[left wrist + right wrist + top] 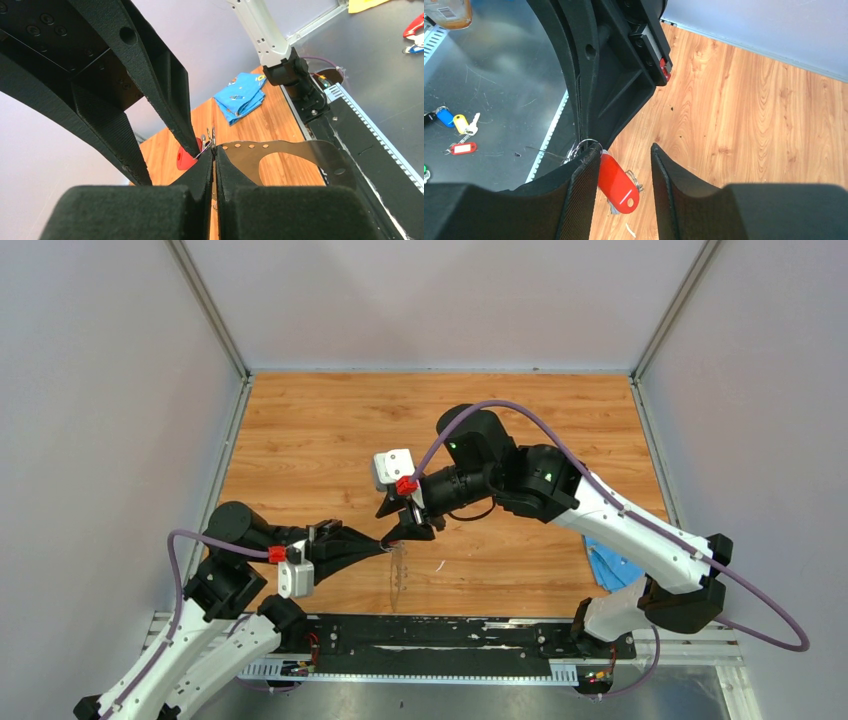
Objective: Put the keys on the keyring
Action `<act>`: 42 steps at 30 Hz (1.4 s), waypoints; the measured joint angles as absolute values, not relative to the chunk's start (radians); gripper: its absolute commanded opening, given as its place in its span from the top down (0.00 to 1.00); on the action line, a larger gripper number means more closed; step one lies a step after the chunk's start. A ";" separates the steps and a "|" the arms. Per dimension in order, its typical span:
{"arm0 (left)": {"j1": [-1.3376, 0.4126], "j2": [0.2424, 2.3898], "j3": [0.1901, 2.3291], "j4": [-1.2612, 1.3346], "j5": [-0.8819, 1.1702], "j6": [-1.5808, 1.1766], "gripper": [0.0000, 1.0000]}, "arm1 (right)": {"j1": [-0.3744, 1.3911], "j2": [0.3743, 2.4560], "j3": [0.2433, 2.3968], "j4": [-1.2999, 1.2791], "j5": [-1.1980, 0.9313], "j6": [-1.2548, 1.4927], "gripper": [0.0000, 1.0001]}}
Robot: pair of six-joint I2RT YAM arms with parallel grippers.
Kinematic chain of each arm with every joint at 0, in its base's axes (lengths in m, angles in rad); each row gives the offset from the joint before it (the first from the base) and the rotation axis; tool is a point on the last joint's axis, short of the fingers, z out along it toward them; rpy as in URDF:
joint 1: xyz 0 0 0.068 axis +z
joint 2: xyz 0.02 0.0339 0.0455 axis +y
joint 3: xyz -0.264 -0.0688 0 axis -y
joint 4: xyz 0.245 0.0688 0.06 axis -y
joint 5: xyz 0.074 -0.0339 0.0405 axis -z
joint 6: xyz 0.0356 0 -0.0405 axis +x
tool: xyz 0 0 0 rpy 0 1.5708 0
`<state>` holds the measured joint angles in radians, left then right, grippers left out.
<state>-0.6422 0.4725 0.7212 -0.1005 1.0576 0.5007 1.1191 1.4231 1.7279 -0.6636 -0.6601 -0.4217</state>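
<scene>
My left gripper (385, 540) (214, 149) is shut on a thin clear plastic strip with small holes that hangs down from the jaws. A red-headed key (619, 184) (186, 157) dangles from small wire loops at the left gripper's tip. My right gripper (415, 523) (624, 147) is open around it. The red head rests against the left finger (581, 190) and stands apart from the other. In the left wrist view the right gripper's fingers (170, 100) reach in from above.
A folded blue cloth (610, 565) (241, 95) lies at the table's right near edge. A thin white sliver (438, 566) (630, 230) lies on the wood under the grippers. The black rail (440, 635) runs along the near edge. Coloured key tags (454, 125) lie off the table.
</scene>
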 measured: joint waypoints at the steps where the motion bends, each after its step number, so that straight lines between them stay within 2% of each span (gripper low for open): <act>1: -0.642 0.471 0.721 -0.100 1.056 0.501 1.00 | 1.119 1.422 1.728 -0.660 -0.657 -0.420 0.55; 19: -0.643 0.460 0.721 -0.089 1.062 0.501 1.00 | 1.119 1.384 1.728 -0.591 -0.588 -0.406 0.50; 20: -0.643 0.460 0.721 -0.087 1.062 0.501 1.00 | 1.119 1.380 1.728 -0.590 -0.583 -0.406 0.49; 23: -0.643 0.460 0.721 -0.083 1.061 0.494 1.00 | 1.119 1.370 1.728 -0.586 -0.573 -0.404 0.37; 25: -0.643 0.460 0.721 -0.080 1.055 0.482 1.00 | 1.118 1.364 1.727 -0.583 -0.563 -0.399 0.36; 28: -0.643 0.462 0.722 -0.072 1.034 0.451 1.00 | 1.108 1.341 1.713 -0.580 -0.543 -0.404 0.38; 32: -0.643 0.472 0.722 -0.059 0.978 0.387 1.00 | 1.098 1.265 1.665 -0.575 -0.541 -0.432 0.48; 37: -0.643 0.483 0.722 -0.027 0.885 0.274 1.00 | 1.099 1.174 1.598 -0.576 -0.587 -0.477 0.53; 42: -0.643 0.482 0.722 0.033 0.821 0.194 1.00 | 1.105 1.191 1.586 -0.584 -0.606 -0.520 0.56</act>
